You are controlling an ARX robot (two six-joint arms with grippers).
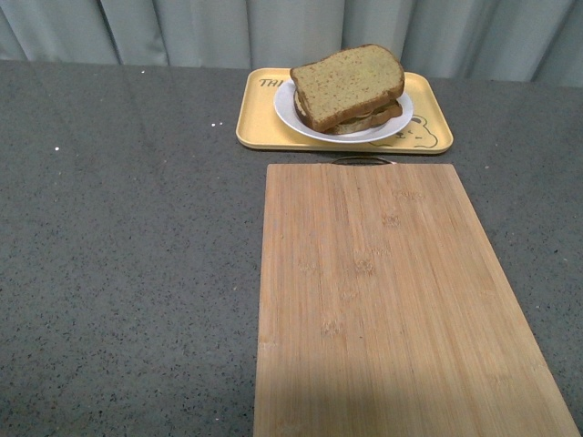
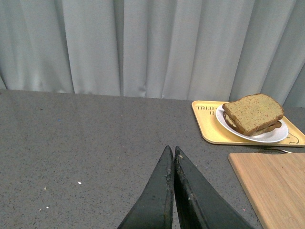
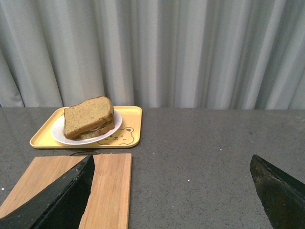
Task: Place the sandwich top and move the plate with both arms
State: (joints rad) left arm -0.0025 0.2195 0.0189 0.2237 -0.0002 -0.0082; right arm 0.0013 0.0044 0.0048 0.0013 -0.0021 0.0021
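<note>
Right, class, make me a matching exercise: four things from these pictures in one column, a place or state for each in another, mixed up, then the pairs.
1. plate
2. top slice
3. left gripper
4. right gripper

A. open
B. on the egg sandwich
C. shut
D. on the yellow tray

Pairs: 1-D, 2-B, 3-C, 4-A

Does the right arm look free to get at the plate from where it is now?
Probably yes. The right gripper is open and empty, and only bare counter and the flat cutting board lie between it and the plate on the yellow tray.
</note>
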